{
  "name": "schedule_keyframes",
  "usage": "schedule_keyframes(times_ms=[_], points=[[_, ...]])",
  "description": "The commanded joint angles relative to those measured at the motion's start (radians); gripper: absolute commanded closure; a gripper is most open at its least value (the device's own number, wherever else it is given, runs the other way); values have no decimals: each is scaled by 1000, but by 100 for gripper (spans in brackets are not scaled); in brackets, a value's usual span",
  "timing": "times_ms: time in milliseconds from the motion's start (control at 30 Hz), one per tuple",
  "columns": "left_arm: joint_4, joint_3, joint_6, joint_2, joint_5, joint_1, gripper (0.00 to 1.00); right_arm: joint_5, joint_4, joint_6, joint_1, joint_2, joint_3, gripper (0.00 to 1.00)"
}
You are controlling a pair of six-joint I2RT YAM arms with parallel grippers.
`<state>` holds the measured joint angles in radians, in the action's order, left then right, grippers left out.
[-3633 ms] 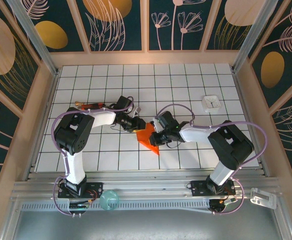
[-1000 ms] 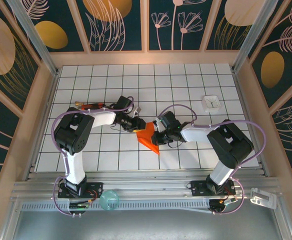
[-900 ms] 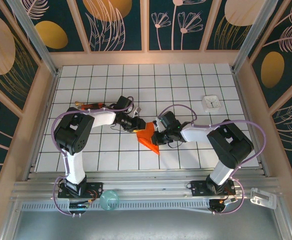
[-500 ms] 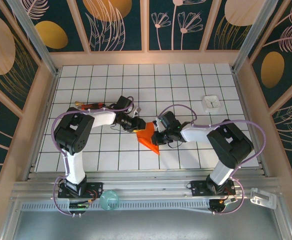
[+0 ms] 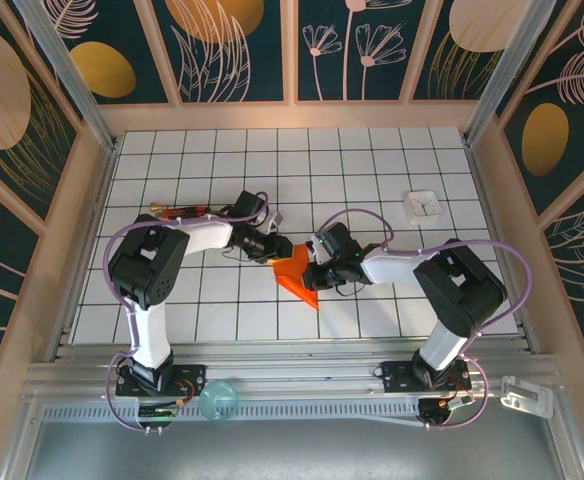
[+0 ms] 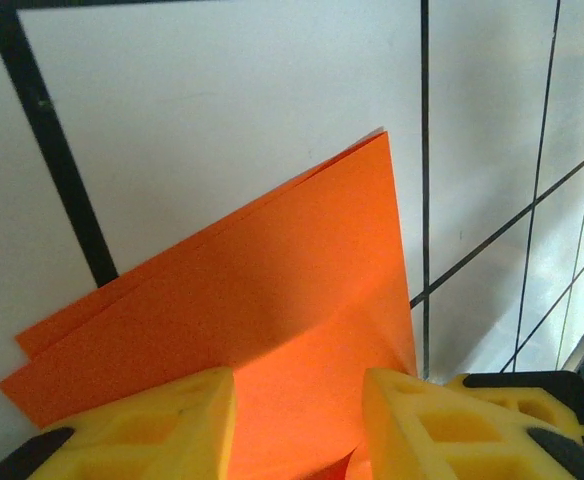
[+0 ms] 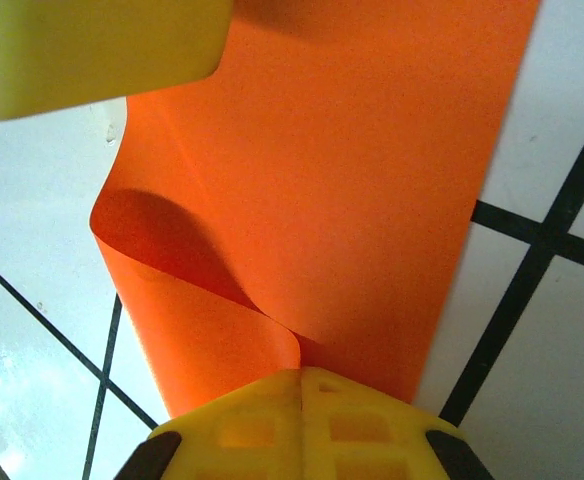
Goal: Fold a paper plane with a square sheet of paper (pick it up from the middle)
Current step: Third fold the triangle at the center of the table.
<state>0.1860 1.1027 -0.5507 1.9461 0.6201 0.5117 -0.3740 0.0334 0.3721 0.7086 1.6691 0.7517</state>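
Paper (image 5: 294, 272) of a bright orange-red lies near the middle of the bench (image 5: 182, 300), folded into a wedge whose point aims toward the near edge. In the left wrist view the paper (image 6: 272, 290) shows stacked layers, their edges slightly offset at the left, resting flat on the white tiles. In the right wrist view one flap of the paper (image 7: 372, 180) curls up off the rest in a soft loop.

The right pincer (image 5: 317, 272) meets the wedge from the right. Its yellow fingertips (image 7: 299, 375) are pressed together, with the curled flap running into the seam between them, so it is clamped on the paper. The left pincer (image 5: 272, 247) comes in from the far left side. Its jaws stand apart (image 6: 297, 420), the fingers (image 6: 142, 425) resting at the paper's edge and bare orange showing in the gap. One of those fingers also sits at the top left of the right wrist view.

A thin red-and-black tool (image 5: 182, 211) lies on the tiles just behind the left arm. A small white square object (image 5: 423, 205) sits well apart, toward the far right.
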Motion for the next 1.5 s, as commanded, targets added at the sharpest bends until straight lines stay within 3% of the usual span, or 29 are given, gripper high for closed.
schedule_keyframes(times_ms=[0,167,300,533,700,800,1033,1467], points=[[27,33,-21,16,-28,2,57,75,66,-19,3,35,-22,100],[19,43,-59,-53,-47,2,52,75,63,-16,3,33,-32,100],[-59,-62,-148,-178,-72,7,53,75,57,-16,3,35,-37,100],[-241,-360,-360,-437,-129,84,80,85,55,-14,3,45,-40,100],[-405,-512,-509,-542,-190,205,95,95,53,-7,4,53,-43,100],[-506,-552,-564,-535,-228,273,100,97,53,-7,1,56,-43,100],[-722,-571,-629,-402,-303,393,100,94,47,-3,-4,66,-56,100],[-864,-575,-671,-261,-353,442,100,73,29,-10,-18,66,-90,100]])
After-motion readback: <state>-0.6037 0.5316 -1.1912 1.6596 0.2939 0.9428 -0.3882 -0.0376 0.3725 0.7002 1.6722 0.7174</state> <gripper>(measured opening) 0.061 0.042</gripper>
